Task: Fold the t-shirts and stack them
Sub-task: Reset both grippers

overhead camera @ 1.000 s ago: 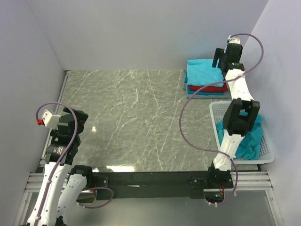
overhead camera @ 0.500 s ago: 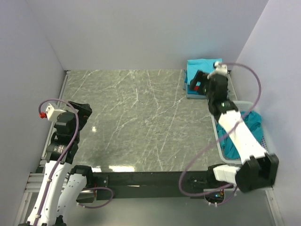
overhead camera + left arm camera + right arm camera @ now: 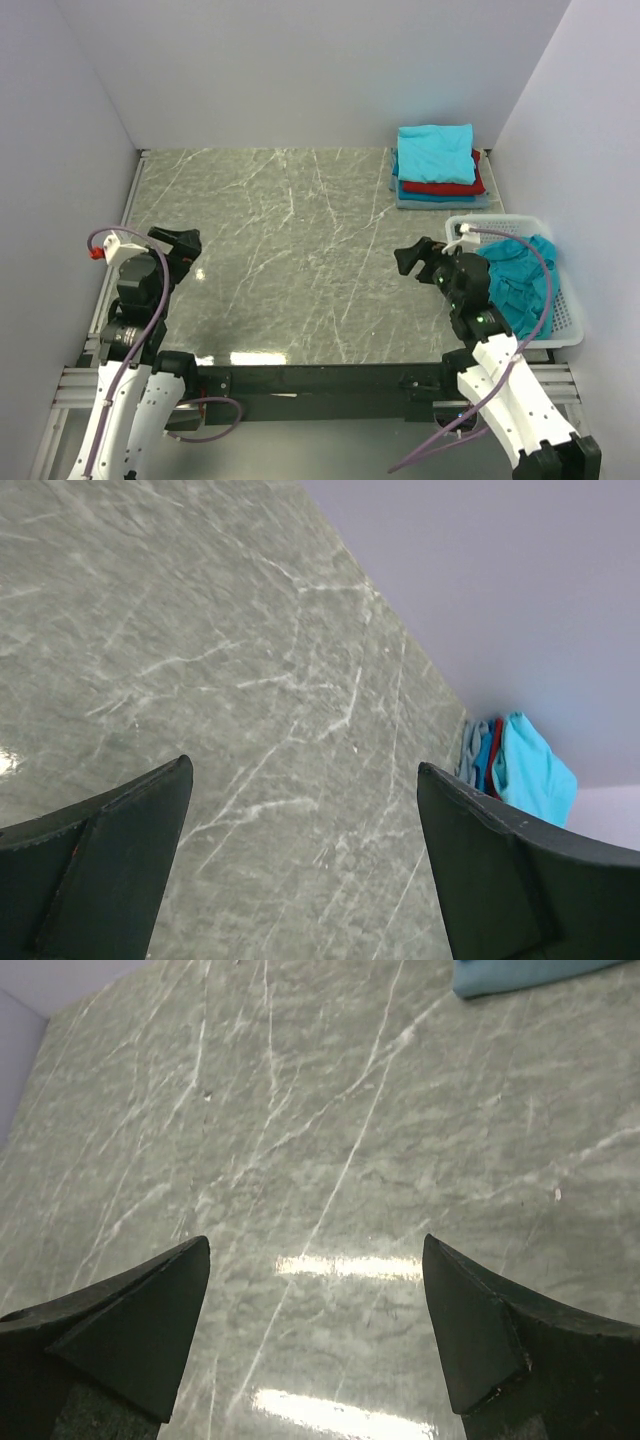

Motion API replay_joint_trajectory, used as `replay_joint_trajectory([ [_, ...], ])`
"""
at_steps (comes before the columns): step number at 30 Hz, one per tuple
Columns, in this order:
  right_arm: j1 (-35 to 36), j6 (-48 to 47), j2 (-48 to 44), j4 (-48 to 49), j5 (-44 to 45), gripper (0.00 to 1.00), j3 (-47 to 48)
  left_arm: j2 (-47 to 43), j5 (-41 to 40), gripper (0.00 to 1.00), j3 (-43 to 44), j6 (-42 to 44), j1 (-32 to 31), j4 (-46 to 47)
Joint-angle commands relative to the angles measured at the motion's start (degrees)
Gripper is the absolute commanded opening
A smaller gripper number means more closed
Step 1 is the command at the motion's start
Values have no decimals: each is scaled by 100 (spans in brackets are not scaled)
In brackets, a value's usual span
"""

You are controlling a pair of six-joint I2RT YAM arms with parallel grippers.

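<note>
A folded stack of t-shirts (image 3: 437,165) lies at the table's back right, with a turquoise one on top, then red and blue beneath. Crumpled teal t-shirts (image 3: 518,280) fill the white basket (image 3: 505,219) at the right edge. My right gripper (image 3: 412,258) hovers open over the marble just left of the basket, holding nothing. In the right wrist view that gripper (image 3: 316,1245) frames bare tabletop, and an edge of the stack (image 3: 520,972) shows at the top. My left gripper (image 3: 188,240) is open and empty at the near left. The left wrist view shows the left gripper (image 3: 303,770) pointing toward the far stack (image 3: 525,775).
Grey marble tabletop (image 3: 290,260) spreads between the arms. Pale walls close in on the left, back and right. Purple cables loop off both wrists.
My right arm has swung back from the folded stack to the near right, beside the basket, its jaws a little wider. The left gripper shifted slightly right.
</note>
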Motion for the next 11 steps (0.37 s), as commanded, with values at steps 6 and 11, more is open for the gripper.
replay_joint_trajectory([
  [6,34,0,-863,-30,123,93,-282,-416,288,100,-151,236,18,150],
  [11,42,70,-1022,-215,316,94,-212,-521,287,99,-55,201,18,-34],
])
